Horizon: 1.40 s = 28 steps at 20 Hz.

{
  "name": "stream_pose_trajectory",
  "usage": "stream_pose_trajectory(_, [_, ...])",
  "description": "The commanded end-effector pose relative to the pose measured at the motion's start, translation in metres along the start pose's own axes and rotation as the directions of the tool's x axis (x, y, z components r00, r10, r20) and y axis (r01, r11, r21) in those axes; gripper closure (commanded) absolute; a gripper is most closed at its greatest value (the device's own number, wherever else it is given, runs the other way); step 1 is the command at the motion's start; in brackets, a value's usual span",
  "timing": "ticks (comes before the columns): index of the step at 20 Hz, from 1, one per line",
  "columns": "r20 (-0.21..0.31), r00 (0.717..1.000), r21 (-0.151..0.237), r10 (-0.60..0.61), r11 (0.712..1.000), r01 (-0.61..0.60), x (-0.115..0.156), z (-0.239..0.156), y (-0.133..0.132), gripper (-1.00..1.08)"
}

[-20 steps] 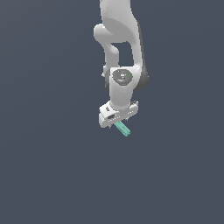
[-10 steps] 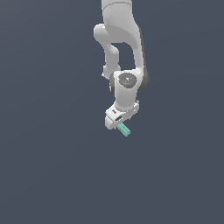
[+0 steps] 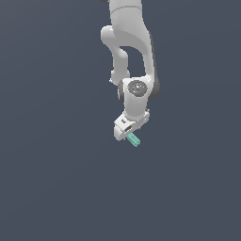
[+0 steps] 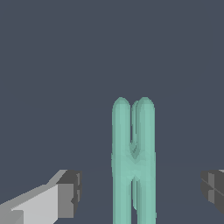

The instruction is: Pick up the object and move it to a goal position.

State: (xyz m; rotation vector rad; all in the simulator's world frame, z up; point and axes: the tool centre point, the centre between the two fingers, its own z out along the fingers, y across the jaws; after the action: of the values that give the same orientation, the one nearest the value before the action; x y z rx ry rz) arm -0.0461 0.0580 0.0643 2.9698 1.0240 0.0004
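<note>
The object is a small teal-green ridged bar, showing just below the white hand in the exterior view. In the wrist view the bar stands between the two dark finger pads, with a clear gap on each side. One pad and the other pad are far apart and neither touches the bar. My gripper is open around the bar; in the exterior view the gripper sits right over the bar's near end, and its fingers are hard to make out.
The white arm comes down from the top of the exterior view. Around it there is only a plain dark grey background with no other objects or edges in sight.
The hand has turned about its wrist and sunk slightly toward the bar. The bar has stayed in the same place.
</note>
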Motion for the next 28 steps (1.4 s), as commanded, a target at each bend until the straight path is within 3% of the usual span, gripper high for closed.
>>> stream_pose_trajectory(1, [0.001, 1.000, 0.001, -0.001, 1.000, 0.001, -0.001, 0.009, 0.000, -0.92])
stream_pose_trajectory(12, [0.000, 1.000, 0.000, -0.005, 1.000, 0.005, 0.000, 0.043, -0.001, -0.92])
stream_pose_trajectory(13, [0.000, 1.000, 0.000, -0.005, 1.000, 0.005, 0.000, 0.043, -0.001, 1.08])
stream_pose_trajectory(28, [0.000, 1.000, 0.000, -0.005, 1.000, 0.005, 0.005, 0.036, -0.005, 1.08])
